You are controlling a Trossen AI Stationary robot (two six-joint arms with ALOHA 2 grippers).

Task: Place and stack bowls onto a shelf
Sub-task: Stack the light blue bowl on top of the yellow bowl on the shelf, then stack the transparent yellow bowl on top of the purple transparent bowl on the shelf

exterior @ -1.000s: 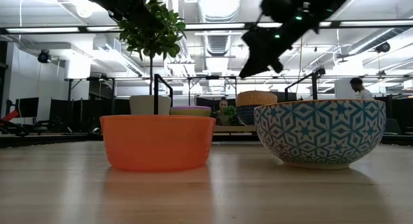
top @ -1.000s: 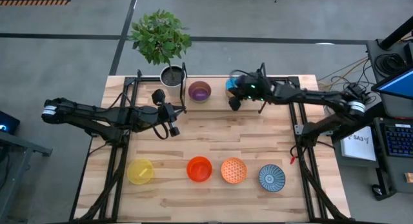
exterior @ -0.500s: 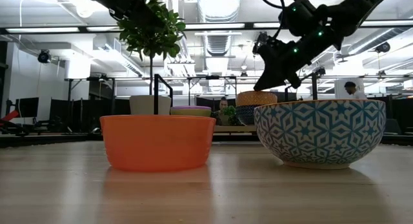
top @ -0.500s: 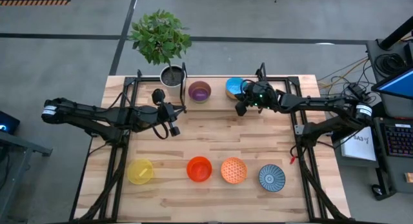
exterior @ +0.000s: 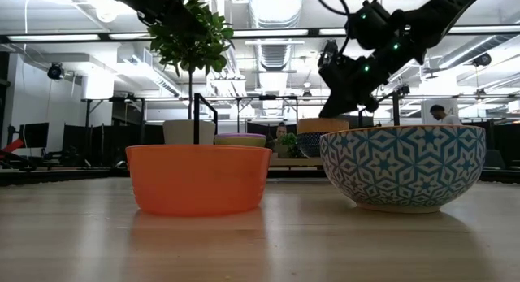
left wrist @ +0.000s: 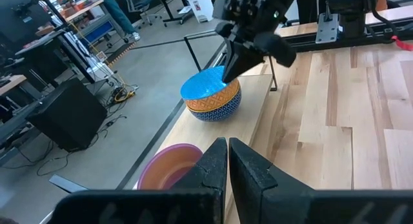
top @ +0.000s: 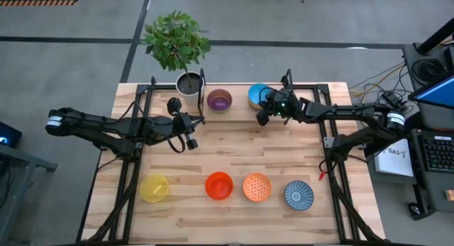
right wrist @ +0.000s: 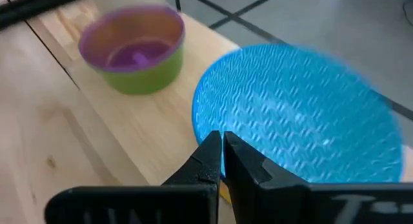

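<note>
Light blue bowl (right wrist: 303, 114) is lying just below the right gripper (right wrist: 221, 141), whose fingers are pressing together, clenched and gripping nothing.

Shelf (top: 237, 104): light-wood strip along the far edge of the table (top: 234, 154), between black posts.
On the shelf: purple bowl (top: 219, 100) left, light blue bowl (top: 257, 94) right; whether the blue one sits on others is hard to tell from above.
Near row, left to right: yellow bowl (top: 154, 188), red-orange bowl (top: 218, 185), dotted orange bowl (top: 257, 187), blue-and-white bowl (top: 299, 195).
Right gripper (top: 263, 117): fingers together, just beside the light blue bowl's near edge.
Left gripper (top: 191, 141): fingers together, over bare table left of centre.
Plant (top: 176, 40): potted, at the far left corner.
</note>
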